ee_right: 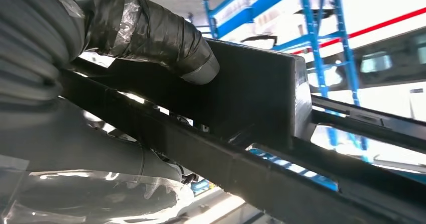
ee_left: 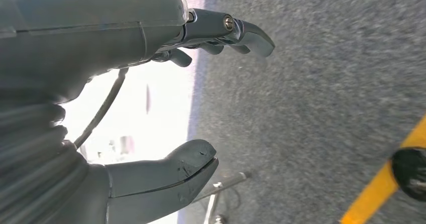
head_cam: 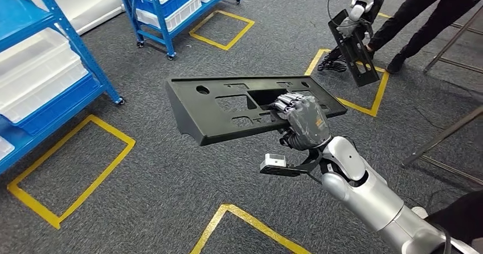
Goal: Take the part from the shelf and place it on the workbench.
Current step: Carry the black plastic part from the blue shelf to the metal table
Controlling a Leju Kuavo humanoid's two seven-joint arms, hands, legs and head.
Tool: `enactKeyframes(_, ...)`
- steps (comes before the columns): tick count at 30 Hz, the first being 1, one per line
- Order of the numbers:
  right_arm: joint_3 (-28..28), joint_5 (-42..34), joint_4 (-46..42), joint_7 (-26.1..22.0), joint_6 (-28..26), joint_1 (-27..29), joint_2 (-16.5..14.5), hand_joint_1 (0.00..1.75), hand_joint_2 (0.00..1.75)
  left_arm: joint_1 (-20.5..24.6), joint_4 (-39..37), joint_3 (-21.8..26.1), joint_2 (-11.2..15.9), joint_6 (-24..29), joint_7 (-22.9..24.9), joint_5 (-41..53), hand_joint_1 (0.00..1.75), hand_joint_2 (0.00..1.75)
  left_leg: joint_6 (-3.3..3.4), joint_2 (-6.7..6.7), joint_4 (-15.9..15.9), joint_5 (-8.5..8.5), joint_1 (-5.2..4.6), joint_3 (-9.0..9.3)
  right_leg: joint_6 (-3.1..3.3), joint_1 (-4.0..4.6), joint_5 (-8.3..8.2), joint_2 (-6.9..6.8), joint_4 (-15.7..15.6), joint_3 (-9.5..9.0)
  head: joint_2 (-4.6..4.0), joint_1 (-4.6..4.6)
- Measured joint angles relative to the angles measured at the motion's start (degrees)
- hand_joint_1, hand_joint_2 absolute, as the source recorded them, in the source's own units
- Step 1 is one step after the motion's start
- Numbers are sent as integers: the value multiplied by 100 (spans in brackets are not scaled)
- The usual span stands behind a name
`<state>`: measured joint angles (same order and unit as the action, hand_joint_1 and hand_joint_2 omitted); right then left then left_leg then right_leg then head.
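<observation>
The part [head_cam: 228, 107] is a long black plastic panel with several cut-outs, carried roughly level above the grey carpet in the head view. My right hand [head_cam: 302, 120] grips it near its right end, fingers over the top face and through a cut-out. In the right wrist view the taped thumb [ee_right: 150, 33] presses against the panel [ee_right: 261, 98], with its dark ribs running across. My left hand [ee_left: 166, 108] hangs over the carpet with thumb and fingers apart and nothing between them.
Blue shelving [head_cam: 51, 66] with white bins stands at the left, and a wheeled blue rack [head_cam: 171, 9] at the back. Yellow tape squares [head_cam: 68, 168] mark the carpet. At the back right another robot arm holds a similar black panel [head_cam: 354, 46] beside a person's legs [head_cam: 433, 20].
</observation>
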<state>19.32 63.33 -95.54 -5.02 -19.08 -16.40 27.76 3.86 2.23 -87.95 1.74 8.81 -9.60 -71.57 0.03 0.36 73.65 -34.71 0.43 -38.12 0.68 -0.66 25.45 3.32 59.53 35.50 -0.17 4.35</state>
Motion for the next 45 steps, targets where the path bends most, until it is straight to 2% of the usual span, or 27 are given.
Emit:
enactKeyframes(1,-7,38,0,4,0,21,-1,175,175,-16,-4,6,-9,-1,10,-4,0,175,23,-41,-291,208,0,128,-1,1,1,76,12,0,0,0)
enactKeyframes(3,-10,104,0,44,8,32,-1,175,175,-30,-24,15,-22,-1,23,-6,0,175,83,-337,-1032,557,10,447,-20,-5,-4,209,36,18,0,1)
enactKeyframes(5,-22,137,-1,97,17,35,-3,175,175,-22,-43,25,-48,0,22,1,0,175,113,-579,-1402,654,9,601,-83,-35,-31,335,42,67,0,1)
enactKeyframes(7,-69,139,-11,145,25,70,14,175,175,0,-52,28,-88,0,12,27,0,175,138,-503,-1466,676,-3,628,-181,-66,-84,485,7,104,0,-1)
enactKeyframes(8,-116,131,-23,165,26,106,33,175,175,12,-56,28,-111,-2,3,45,0,175,166,-425,-1514,707,1,649,-215,-68,-89,473,9,116,0,1)
enactKeyframes(10,-241,109,-53,182,33,156,86,175,175,29,-64,27,-157,-8,-13,78,0,175,240,-254,-1620,771,19,688,-254,-37,71,194,250,242,0,8)
enactKeyframes(12,-336,93,-67,178,55,178,113,175,175,34,-69,26,-176,-24,-15,104,0,175,284,-77,-1652,785,0,697,-273,-33,429,-166,918,565,0,11)
enactKeyframes(14,-377,90,-69,172,89,220,113,175,175,39,-72,23,-176,-43,-15,120,0,175,289,103,-1648,774,-17,694,-309,-66,611,-280,1463,816,0,9)
enactKeyframes(15,-389,90,-68,169,105,242,113,175,175,46,-72,21,-175,-51,-15,121,0,175,281,186,-1643,766,-20,695,-324,-85,553,-306,1457,797,0,9)
enactKeyframes(16,-401,90,-68,169,114,257,113,175,175,54,-73,19,-174,-58,-15,121,0,175,266,262,-1634,754,-20,697,-335,-100,405,-345,1219,654,0,9)
enactKeyframes(18,-419,94,-80,170,129,264,111,175,175,69,-75,18,-168,-84,-25,113,0,175,215,395,-1596,711,-31,700,-330,-99,102,-549,435,201,0,9)
enactKeyframes(20,-419,112,-101,173,151,269,99,175,175,71,-83,18,-152,-134,-52,93,0,175,145,497,-1565,665,-48,709,-277,-61,-1,-673,-3,-35,0,8)
enactKeyframes(23,-395,158,-125,183,172,293,73,175,175,77,-89,16,-131,-200,-91,73,0,175,41,601,-1561,624,-42,763,-170,-34,-12,-522,-46,-28,0,7)
enactKeyframes(25,-387,171,-149,186,176,298,58,175,175,68,-90,15,-117,-214,-101,72,0,175,-15,401,-1315,425,-12,679,-88,-59,-47,-414,-97,-45,0,6)
enactKeyframes(27,-374,172,-167,186,178,298,32,175,175,43,-90,15,-111,-221,-104,70,0,175,-45,103,-624,41,13,361,-35,-62,-64,-308,-113,-39,0,6)
enactKeyframes(28,-362,172,-169,185,181,303,15,175,175,32,-90,15,-109,-222,-106,69,0,175,-53,35,-239,-115,17,169,-27,-51,-65,-246,-106,-27,0,5)
enactKeyframes(29,-347,172,-171,185,184,310,0,175,175,23,-90,15,-105,-223,-108,69,0,175,-55,6,30,-182,17,27,-23,-42,-64,-179,-95,-17,0,5)
enactKeyframes(30,-335,171,-171,185,186,316,-12,175,175,14,-91,14,-102,-223,-107,68,0,175,-49,-6,85,-126,16,-19,-22,-34,-64,-105,-81,-9,0,5)
enactKeyframes(31,-327,165,-173,185,186,320,-22,175,175,7,-92,14,-96,-224,-107,67,0,175,-34,-26,-95,40,16,50,-22,-29,-63,-27,-68,-6,0,4)
enactKeyframes(32,-324,152,-175,186,181,325,-33,175,175,-2,-96,13,-88,-228,-105,67,0,175,-13,-87,-460,271,17,209,-23,-28,-62,49,-55,-6,0,5)
enactKeyframes(34,-323,101,-179,187,159,351,-74,175,175,-17,-110,11,-57,-239,-95,75,0,175,32,-330,-1212,586,22,544,-48,-24,-66,193,-32,11,0,7)
enactKeyframes(36,-323,56,-179,186,122,428,-135,175,175,-26,-122,8,-23,-247,-79,100,0,175,64,-438,-1492,638,10,669,-111,-37,-89,310,-32,42,0,7)
enactKeyframes(38,-328,45,-177,185,84,551,-175,175,175,-21,-130,1,4,-247,-67,122,0,175,121,-308,-1548,685,2,697,-189,-57,-120,401,-55,63,0,5)
enactKeyframes(40,-338,46,-162,185,37,641,-198,175,175,-12,-137,-9,29,-242,-63,132,0,175,209,-162,-1648,755,16,733,-224,-39,-11,192,101,153,0,8)
enactKeyframes(42,-347,49,-137,185,-6,669,-231,175,175,-13,-140,-16,44,-239,-61,137,0,175,264,-13,-1702,787,7,741,-233,-24,322,-158,673,428,0,10)
enactKeyframes(44,-349,54,-107,185,-18,695,-266,175,175,-15,-143,-17,54,-238,-54,138,0,175,277,141,-1700,779,-14,732,-263,-54,605,-277,1358,744,0,10)
enactKeyframes(45,-349,57,-93,185,-18,712,-277,175,175,-11,-143,-18,56,-238,-50,138,0,175,275,217,-1697,771,-20,732,-279,-71,612,-297,1485,793,0,9)
